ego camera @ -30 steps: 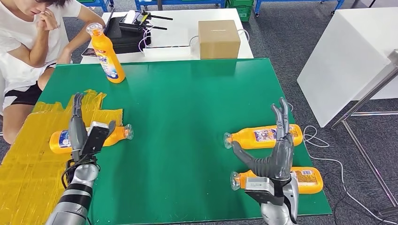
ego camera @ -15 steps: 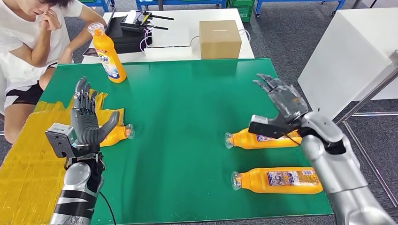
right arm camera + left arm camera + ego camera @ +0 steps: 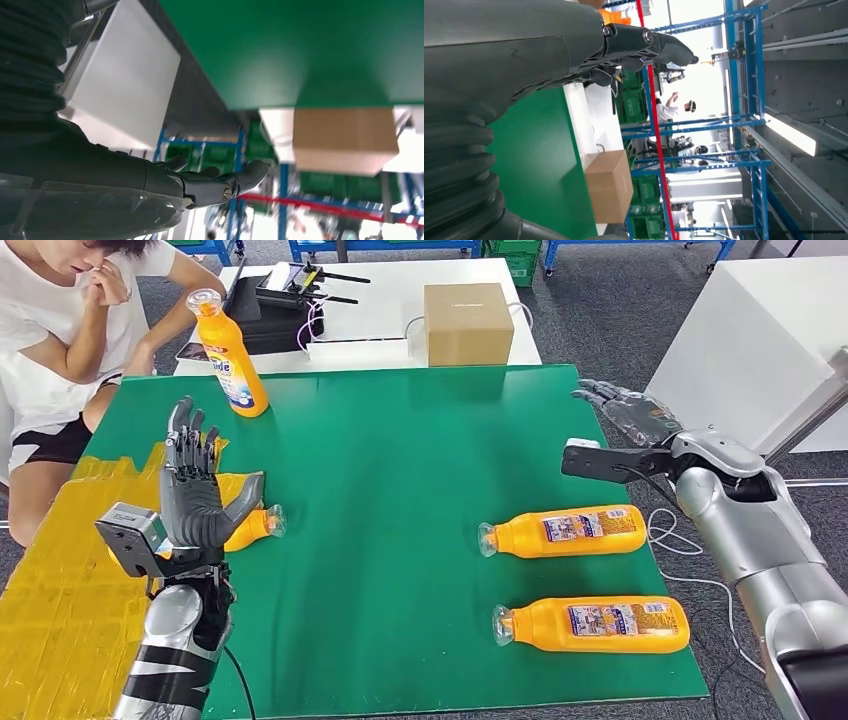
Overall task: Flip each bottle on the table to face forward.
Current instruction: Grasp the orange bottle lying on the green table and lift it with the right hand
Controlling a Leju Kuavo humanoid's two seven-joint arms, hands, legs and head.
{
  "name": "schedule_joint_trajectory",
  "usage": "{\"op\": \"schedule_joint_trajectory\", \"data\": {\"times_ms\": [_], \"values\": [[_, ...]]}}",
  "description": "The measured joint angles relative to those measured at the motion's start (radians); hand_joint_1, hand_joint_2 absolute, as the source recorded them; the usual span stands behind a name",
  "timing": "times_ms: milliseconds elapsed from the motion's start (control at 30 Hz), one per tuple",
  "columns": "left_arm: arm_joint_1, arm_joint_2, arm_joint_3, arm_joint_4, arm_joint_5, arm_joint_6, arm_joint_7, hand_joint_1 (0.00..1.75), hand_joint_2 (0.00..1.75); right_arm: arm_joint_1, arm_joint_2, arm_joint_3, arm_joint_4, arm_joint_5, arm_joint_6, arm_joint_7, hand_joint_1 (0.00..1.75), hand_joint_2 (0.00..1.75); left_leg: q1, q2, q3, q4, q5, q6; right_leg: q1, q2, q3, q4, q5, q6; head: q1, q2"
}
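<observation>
Surface: green table (image 3: pixel 400 440), yellow tape patch (image 3: pixel 50 580) | room: grey floor (image 3: pixel 600 310) | left hand (image 3: pixel 195 495), right hand (image 3: pixel 630 420): fingers spread, empty

A green counter (image 3: pixel 400 440) carries four orange bottles: one upright (image 3: pixel 229 355) near its far left corner, one lying (image 3: pixel 248 527) by the left edge on yellow tape (image 3: pixel 60 570), and two lying near the right edge (image 3: pixel 565 531), (image 3: pixel 595 624).

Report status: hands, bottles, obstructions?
Left hand open, raised. Right hand open, past table edge. Three bottles lying, one bottle upright. Nothing blocking.
</observation>
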Motion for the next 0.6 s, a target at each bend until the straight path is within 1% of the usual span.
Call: {"op": "schedule_joint_trajectory", "data": {"times_ms": [133, 233, 333, 467, 600], "values": [[-0.016, -0.003, -0.020, 0.025, 0.012, -0.006, -0.003, 0.00, 1.75, -0.057, -0.026, 0.069, 0.068, -0.095, 0.107, -0.067, 0.00, 1.75, 0.000, -0.001, 0.000, 0.000, 0.000, 0.000, 0.000, -0.001, 0.000, 0.000, 0.000, 0.000, 0.000, 0.000], [-0.030, -0.003, -0.034, 0.049, 0.022, -0.005, -0.007, 0.00, 1.75, -0.086, -0.066, 0.128, 0.076, -0.173, 0.153, -0.084, 0.00, 1.75, 0.000, -0.002, -0.001, 0.001, 0.000, 0.000, -0.001, -0.001, 0.000, 0.000, 0.000, 0.000, 0.000, 0.000], [-0.037, -0.003, -0.044, 0.065, 0.026, -0.004, -0.009, 0.00, 1.75, -0.104, -0.098, 0.173, 0.079, -0.203, 0.163, -0.085, 0.00, 1.75, 0.000, -0.002, -0.001, 0.000, 0.000, 0.000, -0.001, -0.001, 0.000, 0.000, 0.000, 0.000, 0.000, 0.000], [-0.042, -0.003, -0.052, 0.078, 0.028, -0.003, -0.010, 0.00, 1.75, -0.111, -0.125, 0.216, 0.081, -0.225, 0.171, -0.084, 0.00, 1.75, 0.000, -0.002, 0.000, 0.000, 0.000, 0.000, -0.001, -0.001, 0.000, 0.000, 0.000, 0.000, 0.000, 0.000], [-0.051, -0.003, -0.057, 0.097, 0.040, -0.003, -0.009, 0.00, 1.75, -0.111, -0.148, 0.270, 0.086, -0.253, 0.143, -0.069, 0.00, 1.75, 0.000, -0.002, -0.001, 0.000, 0.000, 0.000, -0.001, -0.001, 0.000, 0.000, 0.000, 0.000, 0.000, 0.000]]}}
